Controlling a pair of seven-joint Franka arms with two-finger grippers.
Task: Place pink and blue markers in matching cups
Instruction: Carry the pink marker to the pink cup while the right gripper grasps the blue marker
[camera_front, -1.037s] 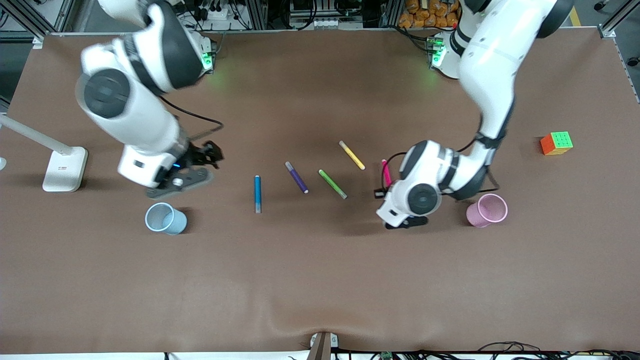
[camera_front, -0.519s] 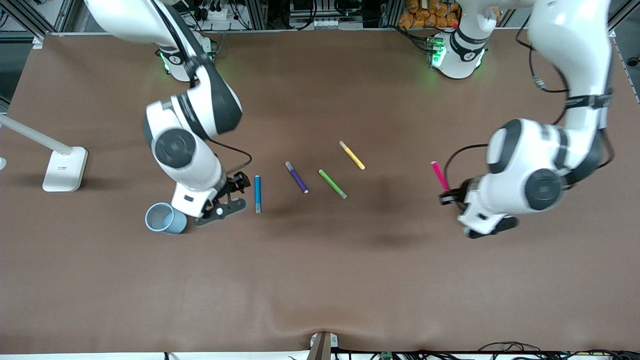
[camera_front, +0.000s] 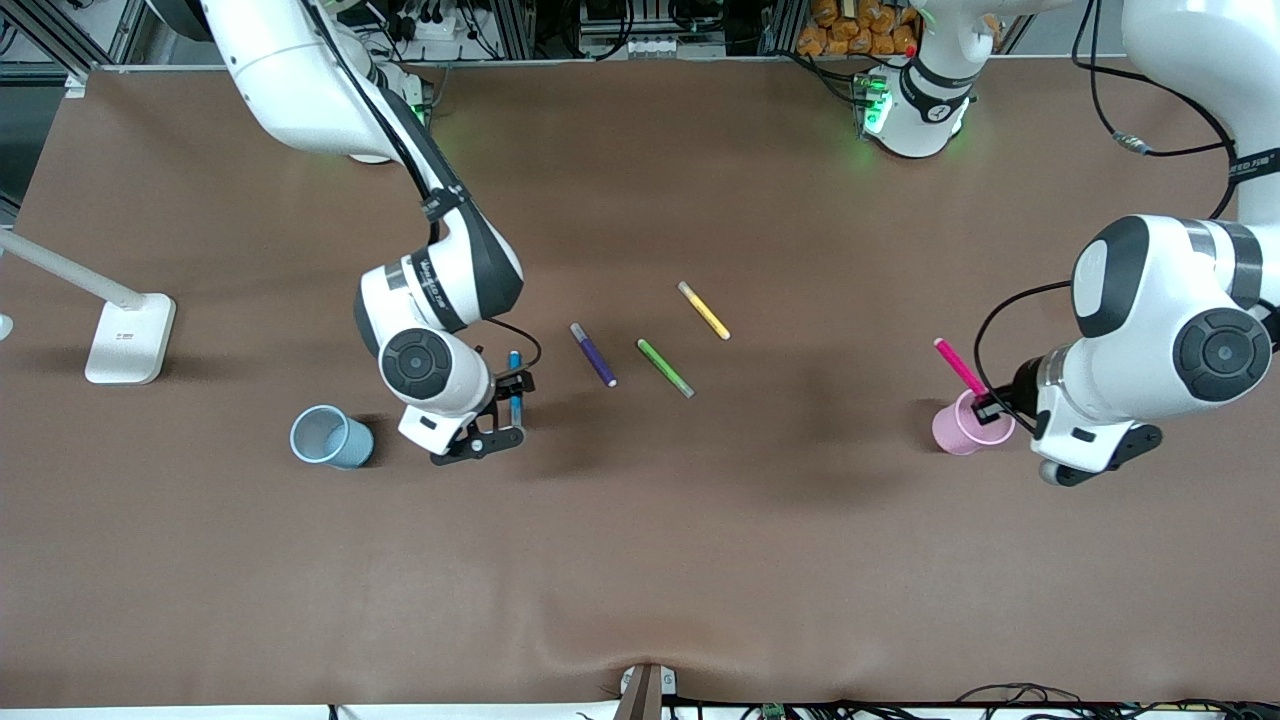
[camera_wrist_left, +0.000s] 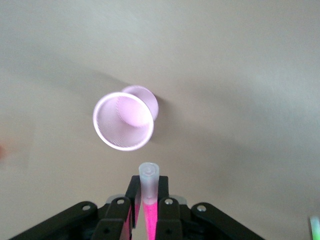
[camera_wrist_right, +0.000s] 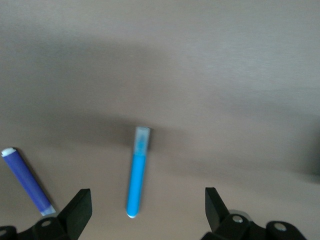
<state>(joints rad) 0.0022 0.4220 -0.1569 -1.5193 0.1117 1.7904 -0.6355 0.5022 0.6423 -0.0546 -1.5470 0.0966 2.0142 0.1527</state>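
Note:
The blue marker (camera_front: 515, 363) lies on the table, part covered by my right gripper (camera_front: 508, 408), which is open and low over it. In the right wrist view the blue marker (camera_wrist_right: 137, 172) lies between the spread fingers of that gripper (camera_wrist_right: 146, 204). The light blue cup (camera_front: 328, 438) stands beside it toward the right arm's end. My left gripper (camera_front: 990, 408) is shut on the pink marker (camera_front: 958, 365), tilted over the pink cup (camera_front: 965, 428). In the left wrist view the pink marker's (camera_wrist_left: 149, 192) pale grey end points down beside the pink cup's rim (camera_wrist_left: 124, 121), held in the gripper (camera_wrist_left: 149, 202).
The purple marker (camera_front: 593, 354), green marker (camera_front: 665, 368) and yellow marker (camera_front: 704, 310) lie mid-table. The purple marker (camera_wrist_right: 27, 187) also shows in the right wrist view. A white lamp base (camera_front: 128, 338) stands at the right arm's end.
My right gripper moved from beside the blue cup to over the blue marker. My left gripper carried the pink marker toward the left arm's end, over the pink cup.

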